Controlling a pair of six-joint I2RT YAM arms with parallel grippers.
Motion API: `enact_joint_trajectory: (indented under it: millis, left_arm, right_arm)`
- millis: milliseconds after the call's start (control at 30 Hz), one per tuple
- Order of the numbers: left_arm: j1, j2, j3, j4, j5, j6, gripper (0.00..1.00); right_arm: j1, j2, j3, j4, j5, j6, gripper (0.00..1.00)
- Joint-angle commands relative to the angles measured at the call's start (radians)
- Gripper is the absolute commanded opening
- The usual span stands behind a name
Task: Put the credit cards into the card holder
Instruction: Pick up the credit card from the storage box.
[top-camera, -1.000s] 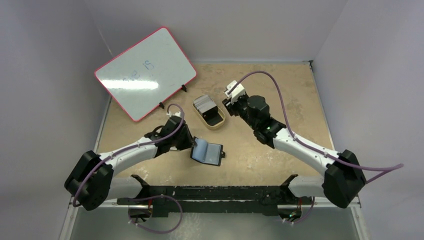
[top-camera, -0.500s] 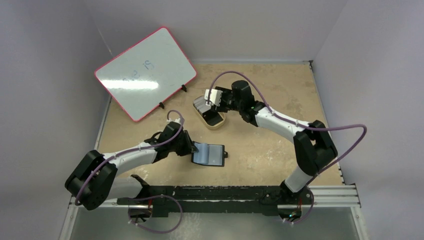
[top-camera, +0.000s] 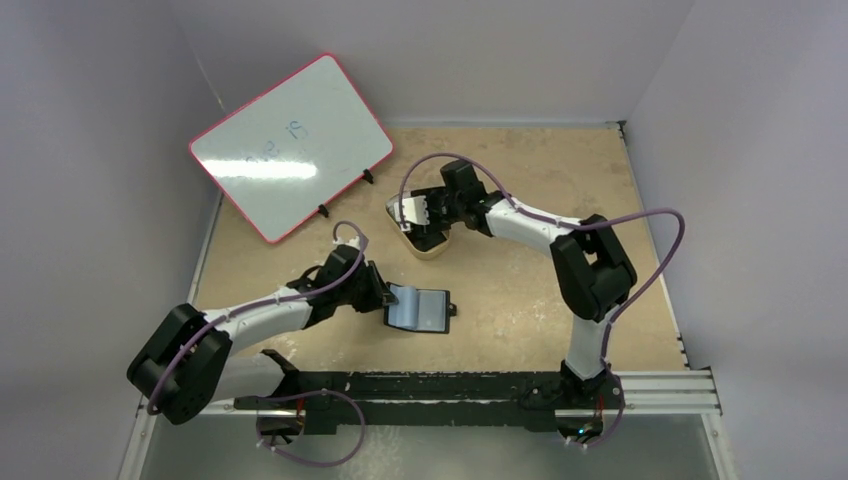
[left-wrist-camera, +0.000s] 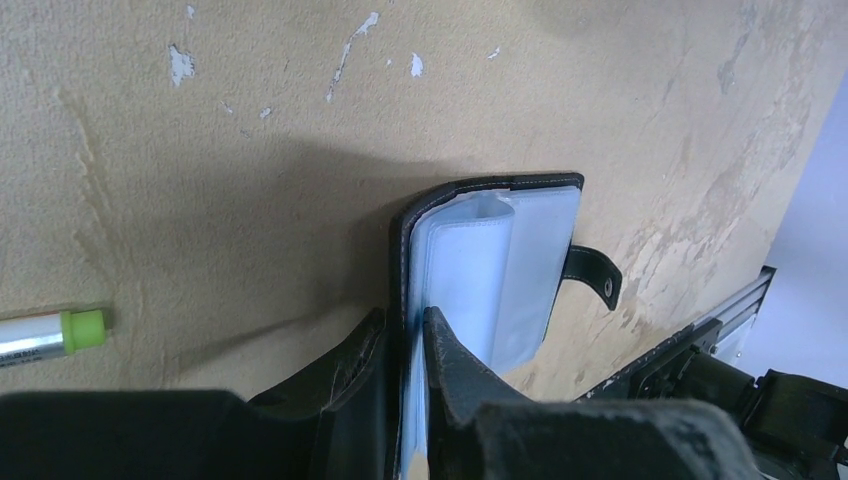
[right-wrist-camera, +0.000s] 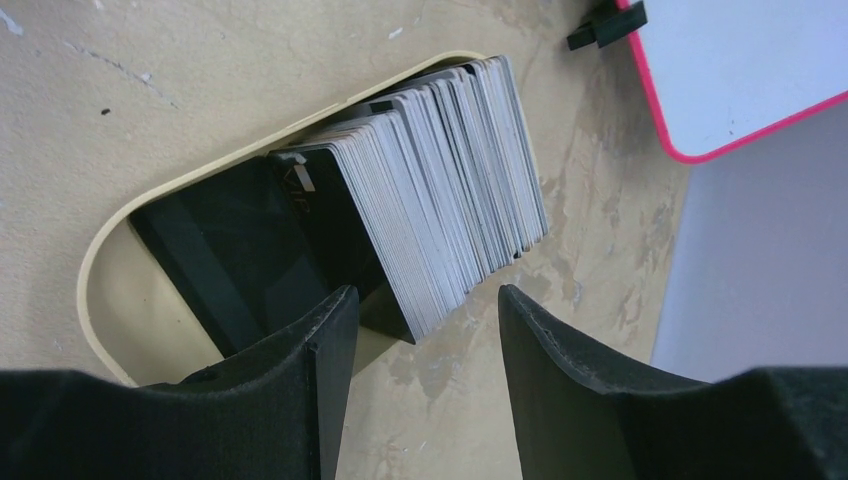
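one oval tin of thin grey credit cards, right gripper gaping above it, left gripper pinching black card holder nearby

Scuffed tan table, propped whiteboard, oval tin (cards inside), open black wallet, green-capped marker

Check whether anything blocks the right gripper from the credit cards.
Nothing visible does. The right gripper hangs open just over the credit cards, which stand on edge in the tan tin, tops exposed.
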Motion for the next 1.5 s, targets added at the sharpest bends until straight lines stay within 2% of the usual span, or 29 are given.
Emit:
enact_joint_trajectory:
  millis: [0,667,1467]
  left_arm:
    - [0.001,-0.029,-0.003,0.045,0.02,-0.011,0.16]
    - [0.002,-0.02,-0.02,0.062,0.018,-0.014,0.16]
    - [0.001,-0.003,-0.024,0.081,0.02,-0.017,0.15]
  right_arm:
    - [0.013,0.008,0.045,-0.006,0.007,-0.079,0.56]
    - [0.05,0.074,0.056,0.106,0.128,-0.093,0.54]
    - [0.05,0.043,0.065,0.065,0.123,-0.087,0.28]
